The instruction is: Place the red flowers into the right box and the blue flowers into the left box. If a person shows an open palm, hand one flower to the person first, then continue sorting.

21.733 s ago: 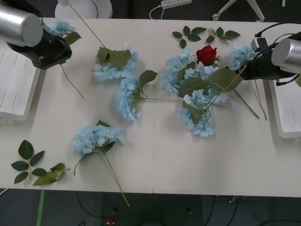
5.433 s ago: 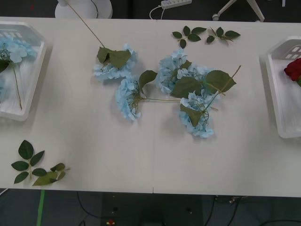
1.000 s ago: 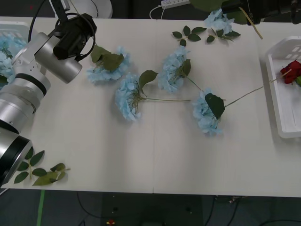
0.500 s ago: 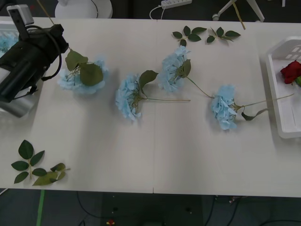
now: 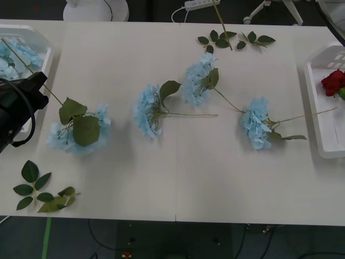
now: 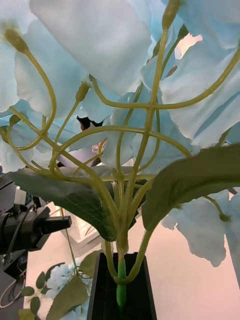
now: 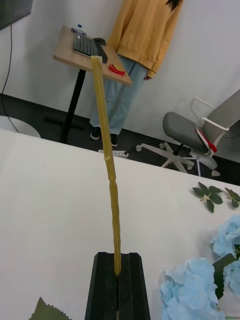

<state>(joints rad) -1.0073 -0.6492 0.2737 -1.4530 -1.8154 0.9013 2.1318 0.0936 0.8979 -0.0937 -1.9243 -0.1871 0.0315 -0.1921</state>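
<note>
Blue flower [image 5: 78, 129] dangles off the left gripper [image 7: 117, 280], black fingers clamped on its stem, the stem's long axis running up-left toward the left box [image 5: 47, 54] just beside.

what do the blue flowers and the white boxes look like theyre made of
The blue flowers: probably fabric petals on moulded plastic stalks, judging by the matte, translucent petals and smooth, evenly branched stalks in the right wrist view. The right box and the left box: likely moulded plastic, smooth white with rounded corners.
</note>
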